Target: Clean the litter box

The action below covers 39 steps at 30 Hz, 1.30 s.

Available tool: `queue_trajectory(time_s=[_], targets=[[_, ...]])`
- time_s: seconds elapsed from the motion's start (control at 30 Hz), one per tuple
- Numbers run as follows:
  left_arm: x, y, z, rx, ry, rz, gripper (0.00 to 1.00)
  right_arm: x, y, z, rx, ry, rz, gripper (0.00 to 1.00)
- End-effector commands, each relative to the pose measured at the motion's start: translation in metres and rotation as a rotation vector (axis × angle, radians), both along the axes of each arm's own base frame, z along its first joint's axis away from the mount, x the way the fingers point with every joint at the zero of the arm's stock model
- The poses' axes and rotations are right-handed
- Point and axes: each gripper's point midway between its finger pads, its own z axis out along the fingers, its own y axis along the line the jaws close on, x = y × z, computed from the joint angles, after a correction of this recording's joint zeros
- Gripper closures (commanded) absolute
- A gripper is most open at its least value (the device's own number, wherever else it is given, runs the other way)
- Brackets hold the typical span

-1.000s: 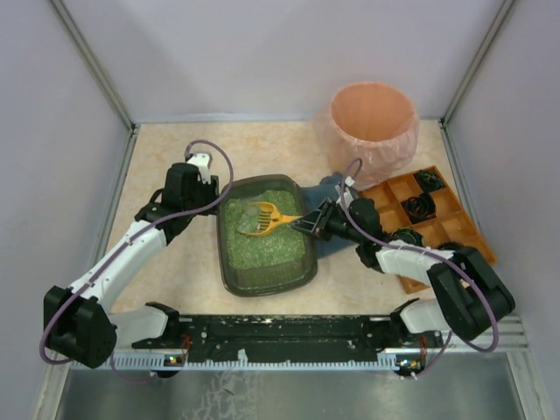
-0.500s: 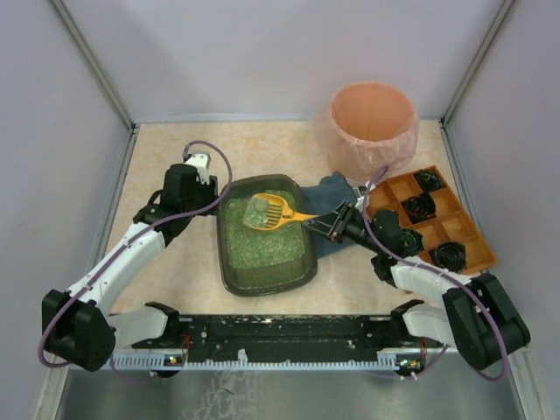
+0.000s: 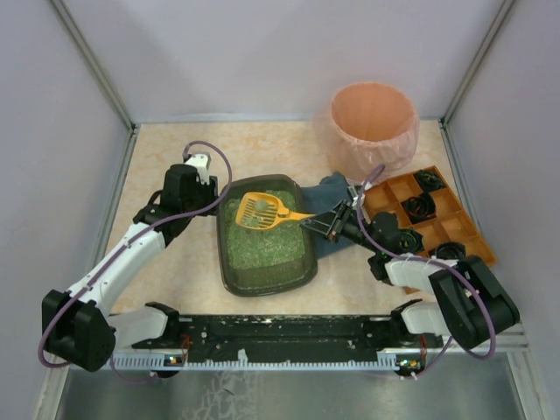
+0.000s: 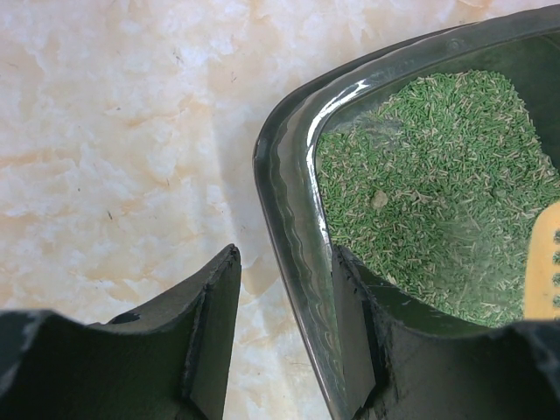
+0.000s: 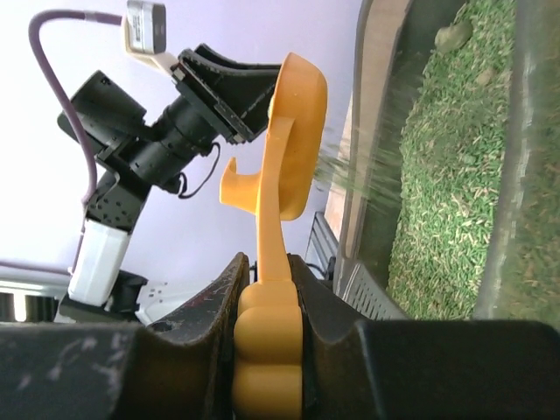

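The dark litter box (image 3: 262, 285), filled with green litter (image 3: 267, 249), lies mid-table. My left gripper (image 3: 214, 203) is at its back left corner. Seen from the left wrist, that gripper (image 4: 285, 252) straddles the rim (image 4: 289, 175): the right finger rests against the inner wall, while a strip of table shows between the left finger and the rim. My right gripper (image 3: 317, 224) is shut on the handle of a yellow slotted scoop (image 3: 258, 210). The scoop hangs over the back of the box with a clump in it. In the right wrist view, litter rains from the scoop (image 5: 293, 131) into the box (image 5: 516, 175).
A round pink-lined bin (image 3: 372, 122) stands at the back right. An orange compartmented tray (image 3: 437, 223) with dark items lies behind my right arm. A blue cloth (image 3: 331, 188) lies between box and bin. Enclosure walls close in on both sides.
The scoop rose out of the litter at the middle of the box and now hangs loaded over the back part. The right arm shifted slightly; the left arm stayed put.
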Motion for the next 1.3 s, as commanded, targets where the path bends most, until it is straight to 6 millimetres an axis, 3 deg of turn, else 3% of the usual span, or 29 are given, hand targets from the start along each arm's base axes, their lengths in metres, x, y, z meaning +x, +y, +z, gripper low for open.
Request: queue_trajectory(time_s=[0.0,0.13,0.27,0.4,0.53,0.67,0.8,0.93,1.07,1.2,1.27], targets=[[0.000,-0.001,0.006,-0.009,-0.023,0.001,0.48,0.008,-0.017,0.024,0.080,-0.082,-0.073,1.00],[0.001,-0.002,0.006,-0.013,-0.027,-0.002,0.48,-0.005,0.007,0.039,0.071,-0.153,0.052,1.00],[0.000,-0.003,0.003,-0.009,-0.013,-0.009,0.48,0.012,-0.020,0.023,0.055,-0.076,-0.089,1.00],[0.001,-0.004,0.005,-0.016,-0.026,-0.013,0.48,-0.006,0.012,0.037,0.009,-0.162,0.079,1.00],[0.000,-0.003,0.003,-0.011,-0.014,-0.013,0.48,0.010,-0.018,0.013,-0.019,-0.062,-0.082,1.00],[0.001,-0.004,0.005,-0.015,-0.024,-0.015,0.48,-0.010,0.005,0.035,0.010,-0.154,0.065,1.00],[0.001,-0.004,0.002,-0.008,-0.012,-0.015,0.48,0.005,-0.018,0.018,-0.004,-0.075,-0.065,1.00],[0.001,-0.002,0.002,-0.006,-0.018,-0.009,0.48,-0.008,0.004,0.037,0.020,-0.149,0.058,1.00],[0.001,-0.002,0.000,-0.001,-0.009,-0.009,0.48,0.005,-0.014,0.020,0.003,-0.055,-0.052,1.00],[0.001,-0.002,0.000,0.001,-0.013,-0.015,0.48,-0.016,0.010,0.038,0.000,-0.148,0.112,1.00],[0.000,-0.006,0.003,-0.013,-0.021,-0.032,0.48,-0.010,-0.001,0.028,-0.021,-0.106,0.072,1.00]])
